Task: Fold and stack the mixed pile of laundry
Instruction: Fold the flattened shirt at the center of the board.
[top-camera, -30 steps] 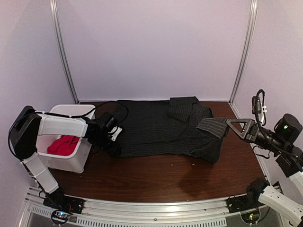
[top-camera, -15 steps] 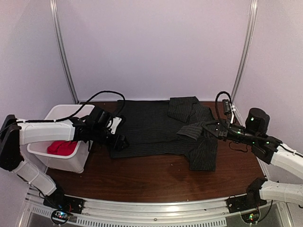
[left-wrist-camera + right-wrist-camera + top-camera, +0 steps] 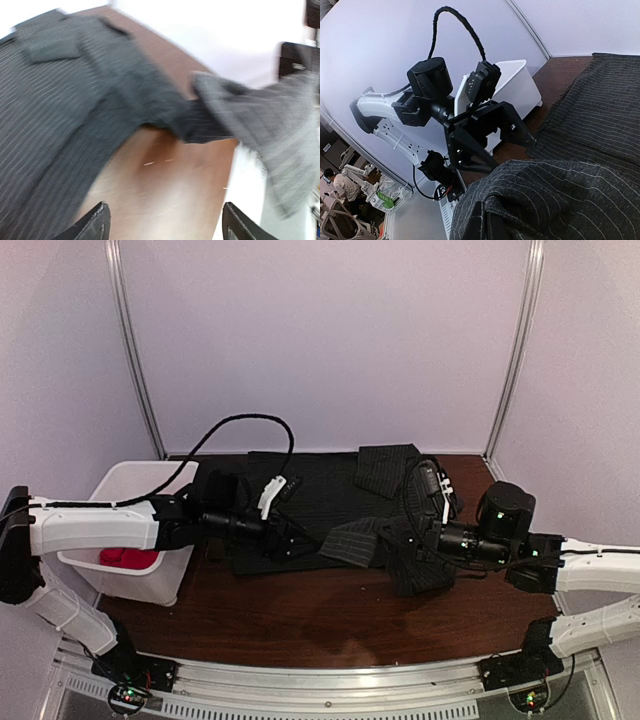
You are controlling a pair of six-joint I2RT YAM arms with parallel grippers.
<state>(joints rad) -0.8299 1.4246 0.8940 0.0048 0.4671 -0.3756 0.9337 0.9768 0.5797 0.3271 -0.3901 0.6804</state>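
The dark pinstriped shirt [image 3: 320, 495] lies spread across the back of the table. My right gripper [image 3: 388, 538] is shut on a grey-striped flap of the shirt [image 3: 352, 540], held lifted over the shirt's front edge. In the right wrist view the fingertips pinch this cloth [image 3: 555, 200] at the bottom edge. My left gripper [image 3: 298, 540] stands open just left of the flap with nothing between its fingers [image 3: 97, 226]. It hangs over bare table [image 3: 170, 190], with the flap [image 3: 280, 120] to its right. The red T-shirt [image 3: 127, 558] lies in the white bin [image 3: 130, 480].
The white bin stands at the table's left edge beside the left arm. A black cable [image 3: 250, 425] loops above the left arm. Metal frame posts [image 3: 135, 350] rise at the back corners. Bare brown wood [image 3: 330, 615] runs along the near side.
The right gripper has carried the shirt flap leftward from the right edge to the middle. The left arm has reached right from the bin toward it, its jaws opening wider.
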